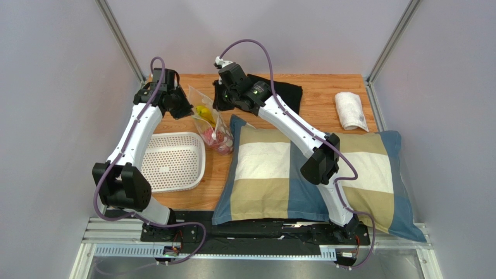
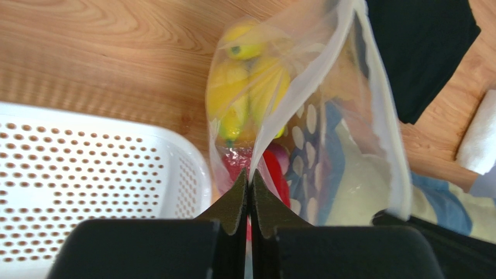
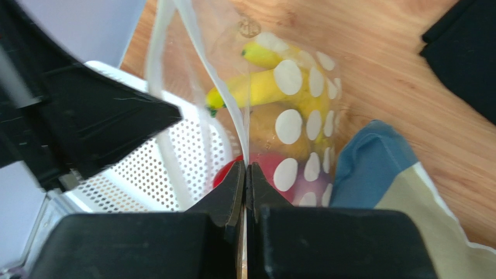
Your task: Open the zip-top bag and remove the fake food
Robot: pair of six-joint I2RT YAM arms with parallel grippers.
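Observation:
The zip-top bag [image 1: 213, 124], clear with whitish spots, hangs between my two grippers over the wooden table at the back. My left gripper [image 1: 185, 109] is shut on one side of its top edge [image 2: 251, 172]. My right gripper [image 1: 220, 103] is shut on the opposite lip [image 3: 246, 165]. The bag [image 2: 326, 116] still holds the fake food: a yellow banana bunch [image 2: 250, 87] sits on top, with red pieces [image 2: 273, 168] lower down. In the right wrist view the bananas [image 3: 262, 81] and a red piece [image 3: 268, 165] show through the spotted plastic [image 3: 303, 122].
A white perforated tray [image 1: 174, 160] lies just left of the bag. A blue, tan and white pillow [image 1: 273, 168] lies to its right. A folded black cloth [image 1: 285, 93] sits at the back under the right arm, and a rolled white towel [image 1: 351, 110] at back right.

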